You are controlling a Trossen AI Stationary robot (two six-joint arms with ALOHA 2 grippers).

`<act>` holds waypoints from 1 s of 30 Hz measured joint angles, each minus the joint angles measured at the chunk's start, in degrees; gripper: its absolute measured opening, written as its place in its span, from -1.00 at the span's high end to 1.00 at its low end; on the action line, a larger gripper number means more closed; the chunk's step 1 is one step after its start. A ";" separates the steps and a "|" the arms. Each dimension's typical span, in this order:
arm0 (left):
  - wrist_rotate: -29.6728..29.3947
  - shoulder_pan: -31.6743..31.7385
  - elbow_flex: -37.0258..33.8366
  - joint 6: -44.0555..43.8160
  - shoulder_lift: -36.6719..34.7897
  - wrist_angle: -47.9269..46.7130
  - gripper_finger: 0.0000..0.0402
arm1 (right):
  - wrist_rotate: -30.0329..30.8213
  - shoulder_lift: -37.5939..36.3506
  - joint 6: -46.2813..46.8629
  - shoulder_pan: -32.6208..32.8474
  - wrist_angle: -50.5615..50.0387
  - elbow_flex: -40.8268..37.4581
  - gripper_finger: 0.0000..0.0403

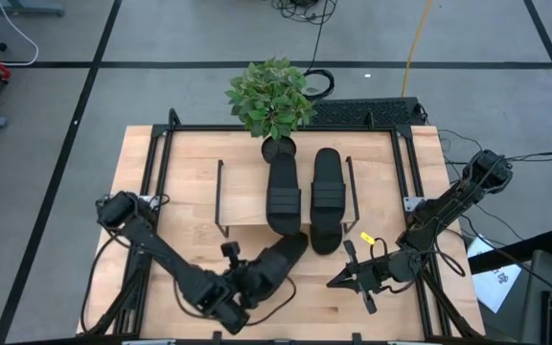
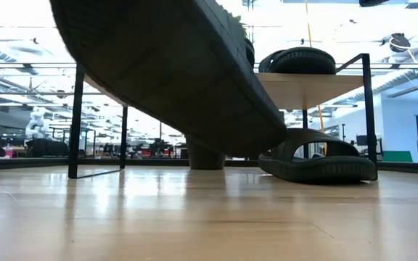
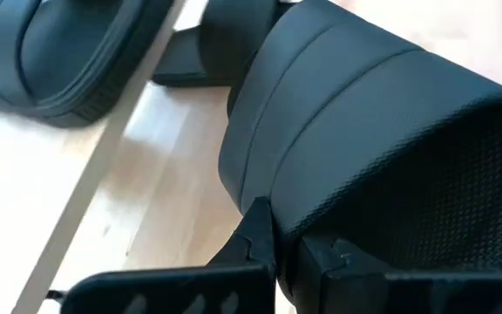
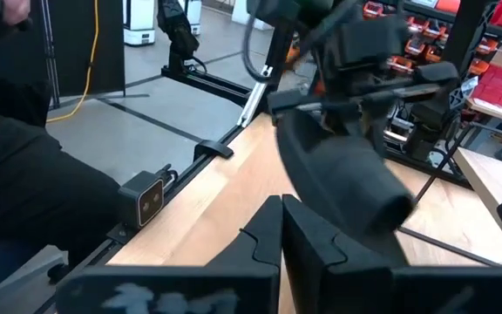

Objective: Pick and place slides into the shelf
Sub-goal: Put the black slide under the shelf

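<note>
Slides (image 1: pixel 284 187) atop shelf (image 1: pixel 241 201)

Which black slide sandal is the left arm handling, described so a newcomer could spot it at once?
Start at the low wooden-topped shelf in the middle of the table. Just in front of it, near the table's front edge, the left gripper is shut on a matte black slide sandal. Unlike the others, it is lifted and angled, not lying on or under the shelf.

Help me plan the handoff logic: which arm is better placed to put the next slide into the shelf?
Left. The left gripper is shut on a slide, lifted just in front of the shelf. The right gripper is shut and empty, off to the side.
</note>
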 joint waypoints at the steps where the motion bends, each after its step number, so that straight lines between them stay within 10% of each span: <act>1: 0.00 0.69 0.00 -0.92 0.14 0.02 0.99 | 0.00 0.00 0.09 0.00 0.05 0.00 1.00; 22: 0.45 8.33 4.37 -9.03 10.56 -0.72 1.00 | 0.00 0.00 0.13 0.00 3.80 0.02 1.00; 30: 1.25 6.61 5.73 -18.42 10.56 -15.34 1.00 | 0.00 0.00 0.13 0.00 3.76 0.02 1.00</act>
